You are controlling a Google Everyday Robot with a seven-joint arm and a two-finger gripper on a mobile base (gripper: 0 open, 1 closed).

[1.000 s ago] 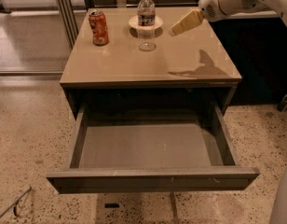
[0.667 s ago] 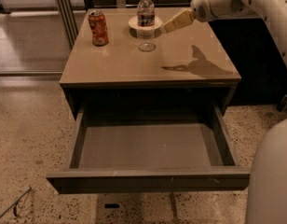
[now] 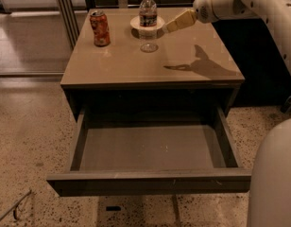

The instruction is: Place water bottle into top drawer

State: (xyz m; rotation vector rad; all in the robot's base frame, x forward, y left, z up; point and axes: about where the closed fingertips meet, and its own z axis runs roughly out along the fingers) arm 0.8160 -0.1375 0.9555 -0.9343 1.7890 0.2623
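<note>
The water bottle (image 3: 148, 21) stands upright on the tan cabinet top (image 3: 150, 63), near its back middle; it is clear with a white cap and a dark label band. The top drawer (image 3: 150, 152) is pulled fully out below, its grey floor bare. My gripper (image 3: 168, 26) reaches in from the upper right, its pale fingers pointing left at the bottle's label height, a short gap to the bottle's right. It holds nothing.
An orange soda can (image 3: 99, 28) stands on the cabinet top to the bottle's left. A white round dish (image 3: 136, 21) lies behind the bottle. A metal frame post (image 3: 65, 8) rises at the back left. My white arm (image 3: 259, 4) crosses the upper right.
My gripper has moved left across the cabinet top, closing on the bottle's right side. Its shadow on the top has shifted left too. Bottle, can and drawer have not moved.
</note>
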